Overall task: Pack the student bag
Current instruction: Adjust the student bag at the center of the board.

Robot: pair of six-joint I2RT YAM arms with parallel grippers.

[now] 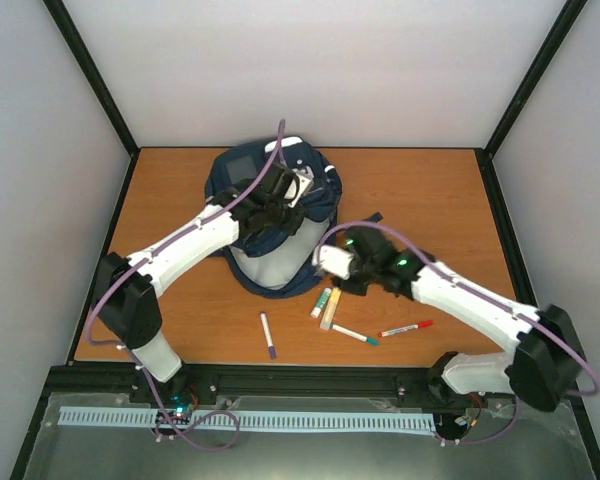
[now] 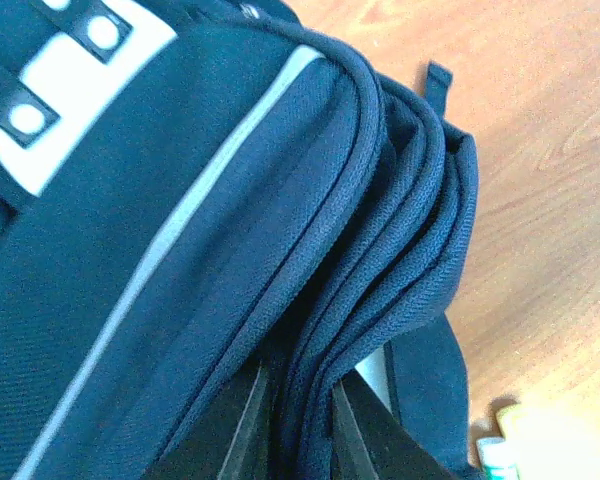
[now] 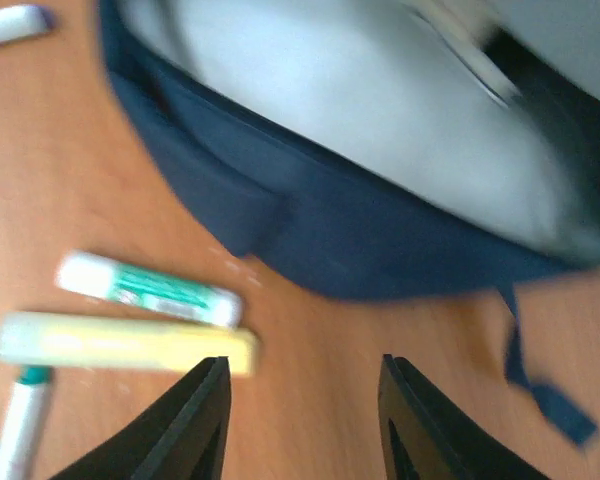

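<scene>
The student bag (image 1: 270, 215), navy with a thin pale stripe and white label patches, lies in the middle of the table. My left gripper (image 1: 280, 203) sits on top of it. In the left wrist view a fold of the bag's fabric (image 2: 310, 360) runs between the two dark fingers (image 2: 242, 432), which press on it from both sides. My right gripper (image 1: 327, 267) hovers at the bag's near right edge. It stands open (image 3: 305, 410) over bare wood, with nothing between its fingers and the bag's blue rim (image 3: 380, 250) just ahead.
Near the right gripper lie a green-and-white glue stick (image 3: 150, 288), a yellow highlighter (image 3: 120, 343) and a teal-tipped pen (image 3: 20, 420). A purple marker (image 1: 268, 335) and a red pen (image 1: 406, 328) lie toward the front edge. A loose bag strap (image 3: 540, 390) trails right.
</scene>
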